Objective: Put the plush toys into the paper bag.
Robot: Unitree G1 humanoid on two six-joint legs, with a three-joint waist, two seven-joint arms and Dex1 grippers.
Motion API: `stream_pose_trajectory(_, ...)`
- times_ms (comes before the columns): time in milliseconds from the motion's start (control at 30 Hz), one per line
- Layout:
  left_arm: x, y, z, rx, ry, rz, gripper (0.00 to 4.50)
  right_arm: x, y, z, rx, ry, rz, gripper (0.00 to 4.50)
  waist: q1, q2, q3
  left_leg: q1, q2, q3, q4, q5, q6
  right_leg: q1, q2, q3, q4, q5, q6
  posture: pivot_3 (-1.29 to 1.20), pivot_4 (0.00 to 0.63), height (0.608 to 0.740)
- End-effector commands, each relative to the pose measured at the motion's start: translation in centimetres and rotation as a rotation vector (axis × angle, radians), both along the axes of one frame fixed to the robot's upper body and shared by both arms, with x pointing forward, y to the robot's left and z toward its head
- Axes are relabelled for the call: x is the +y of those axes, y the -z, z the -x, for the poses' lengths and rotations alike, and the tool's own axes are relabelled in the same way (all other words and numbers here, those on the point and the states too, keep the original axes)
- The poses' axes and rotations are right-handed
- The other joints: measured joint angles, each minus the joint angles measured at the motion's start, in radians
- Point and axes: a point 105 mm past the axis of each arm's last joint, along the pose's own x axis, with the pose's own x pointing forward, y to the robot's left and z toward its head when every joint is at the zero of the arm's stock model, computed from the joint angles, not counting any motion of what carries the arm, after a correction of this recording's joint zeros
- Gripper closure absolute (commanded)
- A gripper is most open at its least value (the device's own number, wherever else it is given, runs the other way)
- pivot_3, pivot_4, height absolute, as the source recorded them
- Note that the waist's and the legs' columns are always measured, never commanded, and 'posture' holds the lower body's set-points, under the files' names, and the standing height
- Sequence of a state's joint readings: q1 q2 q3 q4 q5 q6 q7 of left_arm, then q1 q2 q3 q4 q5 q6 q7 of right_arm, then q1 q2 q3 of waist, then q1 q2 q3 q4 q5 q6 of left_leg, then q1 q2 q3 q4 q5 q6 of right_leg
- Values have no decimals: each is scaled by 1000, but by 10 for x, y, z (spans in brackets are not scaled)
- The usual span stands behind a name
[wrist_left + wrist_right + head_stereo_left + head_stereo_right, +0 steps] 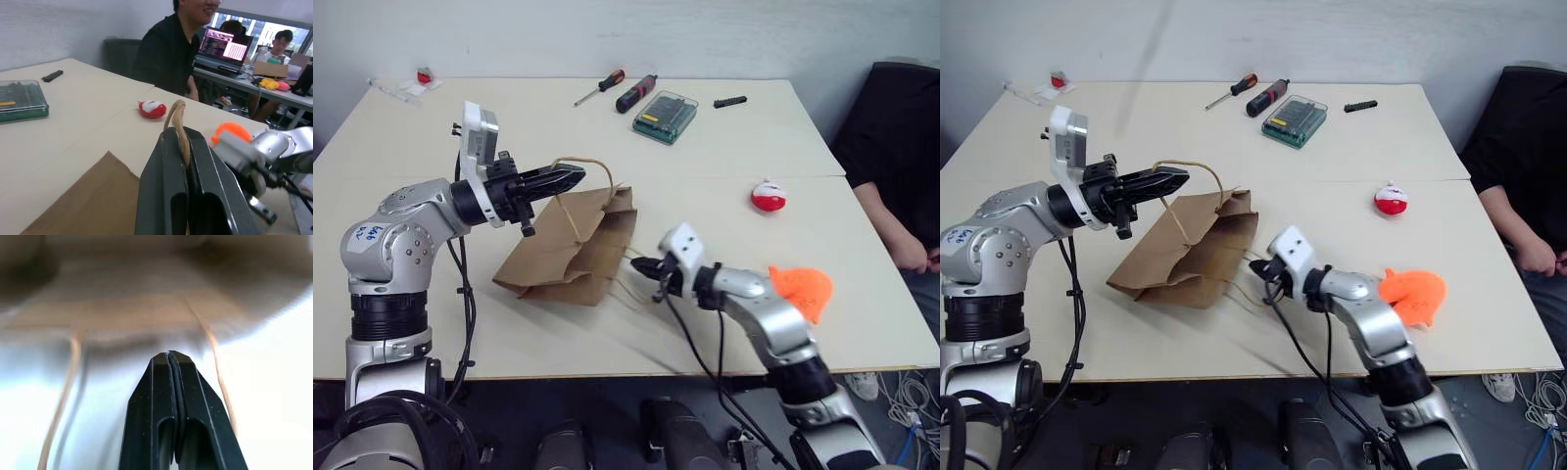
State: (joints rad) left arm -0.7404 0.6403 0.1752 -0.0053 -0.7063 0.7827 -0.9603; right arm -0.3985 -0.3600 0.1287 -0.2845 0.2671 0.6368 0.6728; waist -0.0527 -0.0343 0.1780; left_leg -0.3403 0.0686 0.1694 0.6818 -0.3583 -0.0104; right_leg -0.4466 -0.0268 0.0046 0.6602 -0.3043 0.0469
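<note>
Right tool (pixel 644 264) fully closed, holds nothing, tip at the paper bag's (pixel 570 250) mouth between the lower handle cords. Orange toy (pixel 803 289) lies just behind its forearm, nearest this arm. Left tool (pixel 570 177) clamped on the upper handle (pixel 177 117), lifting it. Red-and-white toy (pixel 768 197) farther back on the worktop (pixel 509 117).

I see a plain brown paper bag (pixel 570 252) with tan cord handles, a bright orange plush toy (pixel 802 288), a red-and-white one (pixel 769 197), a green transparent box (pixel 665 116), a cream tabletop (pixel 509 127).
</note>
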Motion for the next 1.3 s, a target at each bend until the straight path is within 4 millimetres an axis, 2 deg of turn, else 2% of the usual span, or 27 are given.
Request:
stream_pose_trajectory(33,-5,-10,7,-40,53,-6,4500,-37,-32,27,-48,93,-45,4478,2,0,0,0,0,-1,0,0,0,0,0,0,0,0,0,0,150,740)
stream_pose_trajectory(67,-6,-10,7,-38,57,-5,4500,-52,-35,36,-45,143,-49,4478,6,0,0,0,0,-1,0,0,0,0,0,0,-1,0,0,0,150,740)
stream_pose_trajectory(167,-8,-11,3,-30,63,13,4500,-95,-37,65,-10,292,-55,3936,19,0,0,0,0,-2,-1,0,-1,0,1,-1,-1,-1,0,0,150,740)
stream_pose_trajectory(300,-9,-9,0,-21,74,19,4500,-152,-25,105,85,520,-48,2560,26,0,0,1,-1,-2,0,0,0,2,1,0,-1,-1,0,0,150,740)
stream_pose_trajectory(433,-10,-8,1,-17,90,17,4500,-176,-16,134,144,654,-46,1108,19,0,0,2,-1,0,-1,0,0,3,1,2,-1,0,1,0,150,740)
stream_pose_trajectory(533,-11,-9,1,-19,96,25,4500,-189,-7,135,152,758,-78,80,16,0,0,4,-1,0,-1,0,-1,3,2,2,0,0,0,0,150,740)
stream_pose_trajectory(800,-9,-15,6,-40,96,25,4500,-198,16,109,224,873,-251,20,19,0,0,3,-1,0,-2,0,0,3,1,2,-1,0,0,0,150,740)
stream_pose_trajectory(900,-8,-16,12,-52,94,14,4500,-220,29,93,265,1005,-301,20,18,0,0,3,-1,0,-2,0,0,3,1,2,-1,0,0,0,150,740)
stream_pose_trajectory(933,-7,-17,14,-55,92,12,4500,-221,33,87,287,1010,-321,20,17,0,0,3,-1,0,-2,0,0,3,1,2,-1,0,0,0,150,740)
stream_pose_trajectory(1067,-6,-18,14,-60,75,10,4500,-210,45,72,371,945,-322,20,19,2,1,3,-1,-1,-3,0,0,3,1,2,-1,-1,0,0,150,740)
stream_pose_trajectory(1167,-5,-20,15,-64,67,6,4500,-204,47,67,383,900,-311,607,20,3,2,3,-1,-1,-3,0,0,3,1,2,-1,-1,0,0,150,740)
stream_pose_trajectory(1300,-2,-19,20,-58,70,3,4500,-196,38,63,361,835,-331,1934,20,3,2,3,-1,-1,-3,0,0,3,1,2,-1,-1,0,0,150,740)
